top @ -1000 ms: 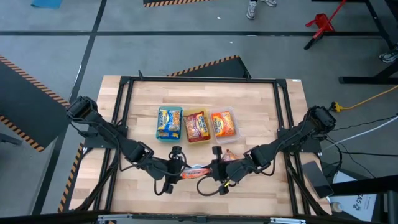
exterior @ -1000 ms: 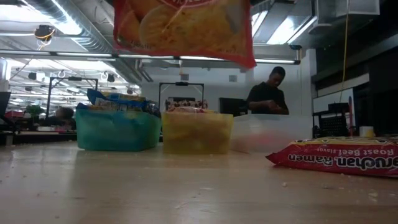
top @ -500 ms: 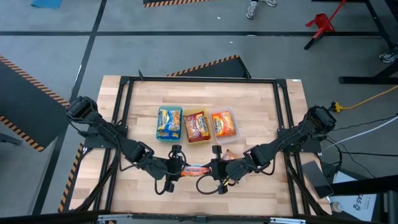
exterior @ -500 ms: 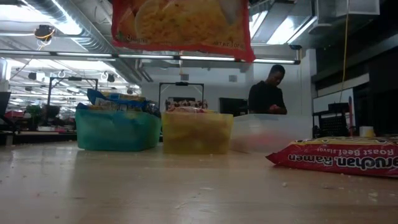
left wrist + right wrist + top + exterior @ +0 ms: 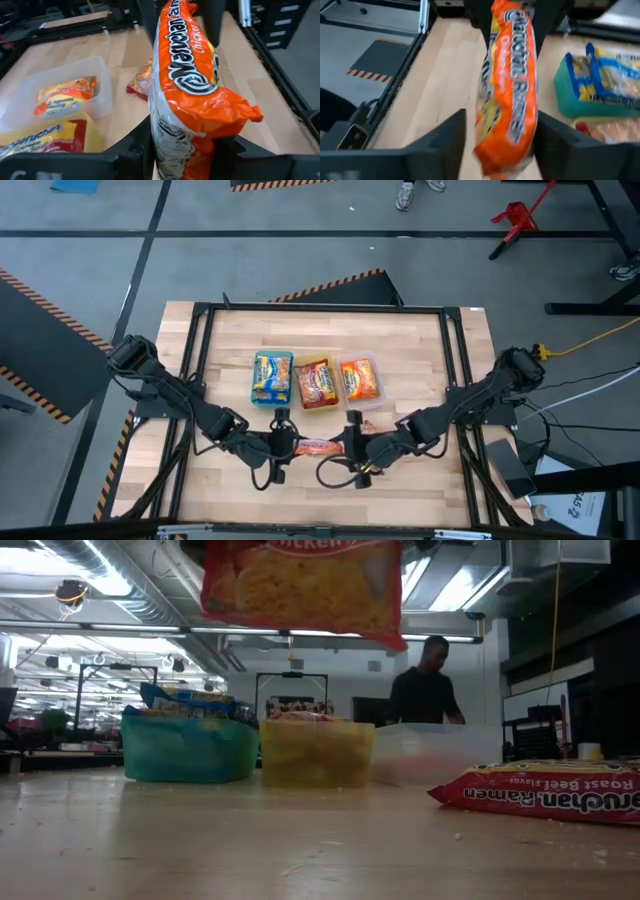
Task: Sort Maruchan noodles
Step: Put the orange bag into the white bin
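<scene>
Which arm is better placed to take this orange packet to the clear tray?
Left, probably: it holds the orange packet and the right is letting go, though the right gripper is nearer the clear tray than the left gripper.

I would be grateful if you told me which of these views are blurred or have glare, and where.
Right wrist view: the orange Maruchan packet is smeared by blur, its lettering hard to read. Left wrist view: the same packet is sharp, its lettering legible. Low view: bright ceiling lights wash out the background, and the person shows only as a dark silhouette. High view: evenly lit, no glare.
</scene>
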`<state>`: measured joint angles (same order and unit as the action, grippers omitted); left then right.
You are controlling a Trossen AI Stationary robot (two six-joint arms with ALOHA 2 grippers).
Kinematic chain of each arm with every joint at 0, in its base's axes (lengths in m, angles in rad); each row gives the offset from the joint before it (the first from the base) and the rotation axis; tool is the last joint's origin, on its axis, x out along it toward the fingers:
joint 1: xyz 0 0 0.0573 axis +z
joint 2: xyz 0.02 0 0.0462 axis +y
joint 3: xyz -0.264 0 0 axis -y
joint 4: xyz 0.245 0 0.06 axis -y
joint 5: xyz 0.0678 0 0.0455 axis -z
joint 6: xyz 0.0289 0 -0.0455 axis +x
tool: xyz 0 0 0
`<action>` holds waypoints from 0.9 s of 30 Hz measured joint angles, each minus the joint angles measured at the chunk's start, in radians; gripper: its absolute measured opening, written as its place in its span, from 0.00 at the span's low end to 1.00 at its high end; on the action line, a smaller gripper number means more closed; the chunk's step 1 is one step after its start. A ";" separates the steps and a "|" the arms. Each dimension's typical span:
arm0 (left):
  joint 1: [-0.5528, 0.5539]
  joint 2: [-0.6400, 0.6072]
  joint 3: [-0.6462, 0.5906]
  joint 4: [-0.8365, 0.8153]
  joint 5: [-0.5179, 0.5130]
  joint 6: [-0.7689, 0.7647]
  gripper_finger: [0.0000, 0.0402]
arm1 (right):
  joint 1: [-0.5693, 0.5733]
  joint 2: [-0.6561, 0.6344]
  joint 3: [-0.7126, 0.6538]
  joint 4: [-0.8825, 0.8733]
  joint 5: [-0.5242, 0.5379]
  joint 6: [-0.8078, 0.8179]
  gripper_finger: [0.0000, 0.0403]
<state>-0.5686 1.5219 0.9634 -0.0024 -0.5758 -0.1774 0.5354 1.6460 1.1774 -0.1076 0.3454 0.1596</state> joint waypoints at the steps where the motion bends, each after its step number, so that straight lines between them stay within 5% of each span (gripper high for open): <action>1: 0.001 0.000 0.000 0.000 -0.009 -0.003 0.29 | 0.005 -0.012 0.000 -0.024 -0.001 0.022 0.50; 7: 0.038 0.000 0.000 0.003 -0.101 -0.124 0.29 | 0.042 -0.122 -0.003 -0.246 0.082 0.168 0.65; 12: 0.116 0.000 0.000 0.083 -0.247 -0.395 0.29 | 0.108 -0.211 -0.003 -0.372 0.221 0.310 0.66; 15: 0.187 -0.001 0.000 0.128 -0.237 -0.510 0.29 | 0.159 -0.251 -0.003 -0.428 0.309 0.370 0.64; 18: 0.282 -0.001 0.000 0.134 -0.089 -0.553 0.29 | 0.211 -0.273 -0.002 -0.456 0.380 0.401 0.62; 23: 0.496 -0.001 0.010 0.153 0.428 -0.555 0.29 | 0.288 -0.283 -0.003 -0.482 0.421 0.420 0.59; 27: 0.655 -0.001 0.060 0.094 0.708 -0.516 0.29 | 0.327 -0.283 -0.003 -0.495 0.421 0.456 0.59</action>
<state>0.0861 1.5211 1.0237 0.0916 0.1324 -0.6939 0.8626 1.3632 1.1744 -0.6025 0.7666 0.6157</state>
